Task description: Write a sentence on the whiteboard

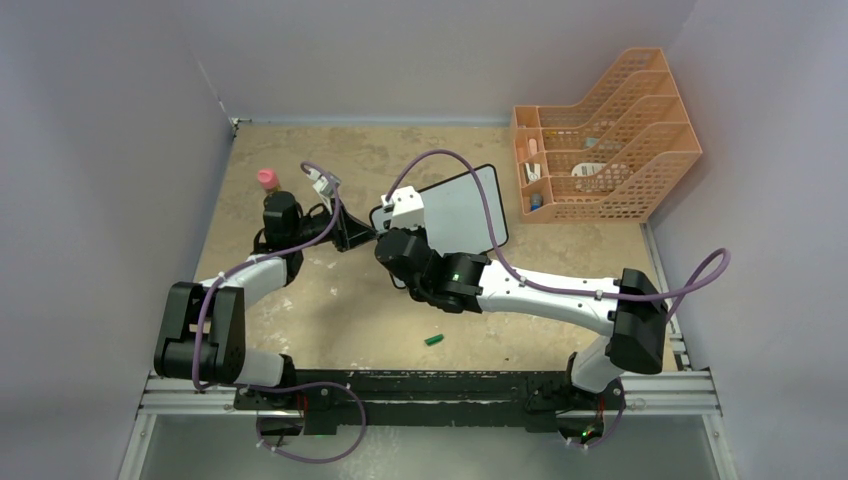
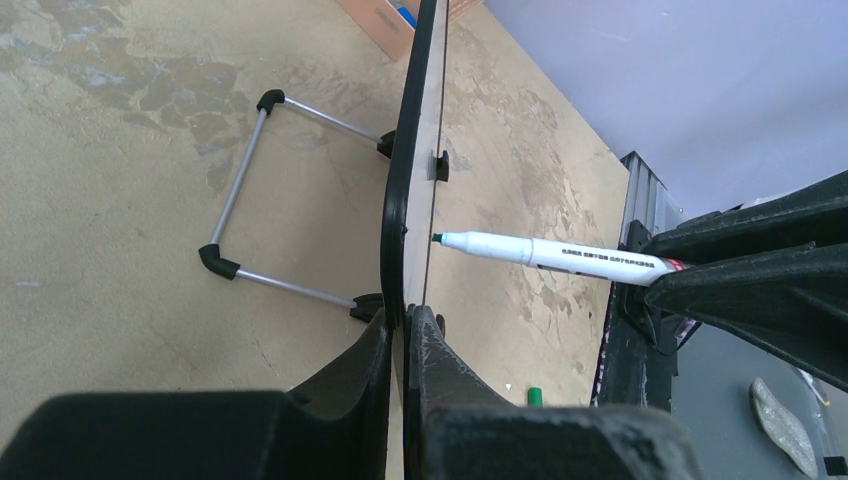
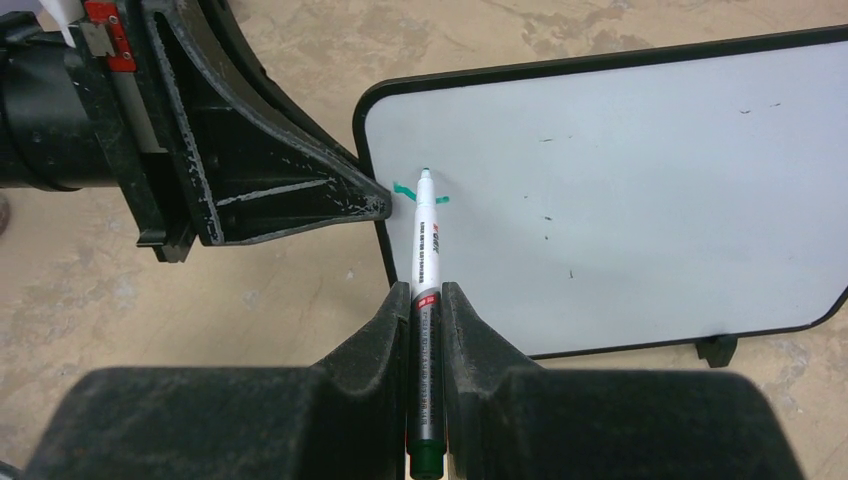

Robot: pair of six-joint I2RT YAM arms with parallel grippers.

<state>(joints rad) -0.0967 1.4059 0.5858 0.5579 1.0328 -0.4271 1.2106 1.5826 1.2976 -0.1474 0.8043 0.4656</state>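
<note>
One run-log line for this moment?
left gripper: shut on edge of black-framed white rectangular whiteboard | right gripper: shut on white marker pen | pen tip: at board face | ink: short green stroke started

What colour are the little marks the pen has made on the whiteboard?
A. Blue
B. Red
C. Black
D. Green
D: the short strokes beside the tip of the marker on the whiteboard are green.
</note>
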